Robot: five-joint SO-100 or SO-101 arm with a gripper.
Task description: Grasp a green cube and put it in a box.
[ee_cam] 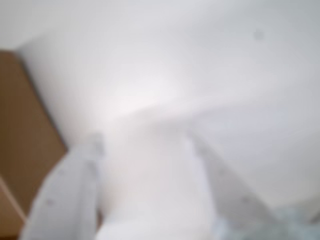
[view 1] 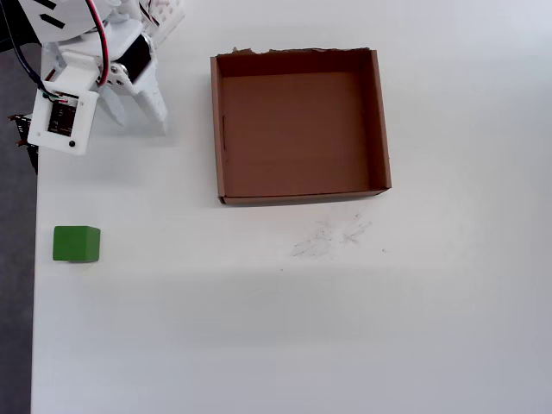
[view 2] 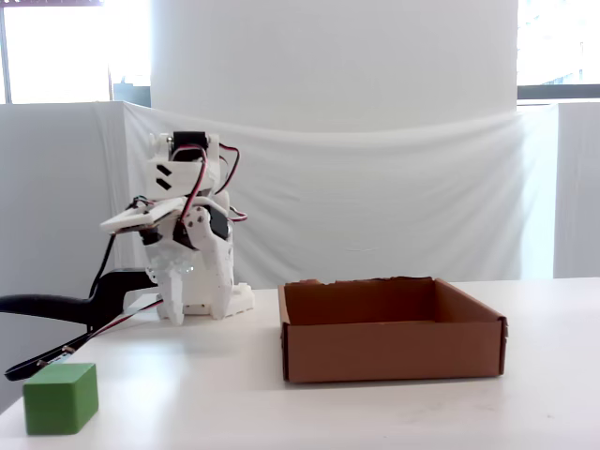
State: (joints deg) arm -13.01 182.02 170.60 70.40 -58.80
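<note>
Fingers of the white two-finger gripper (view 1: 138,108) stand apart and empty, while the small bright-green cube (view 1: 76,243) sits well below them in the overhead view, left of the brown cardboard box (view 1: 301,198).

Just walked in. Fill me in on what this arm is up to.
Nothing is being handled yet. The white arm sits folded at the back left of the table in the overhead view, its gripper open, empty and pointing down at bare tabletop. The green cube lies untouched near the table's left edge, well in front of the arm. The box, a shallow cardboard tray, stands empty to the right of both. The wrist view is too blurred to add anything.
</note>
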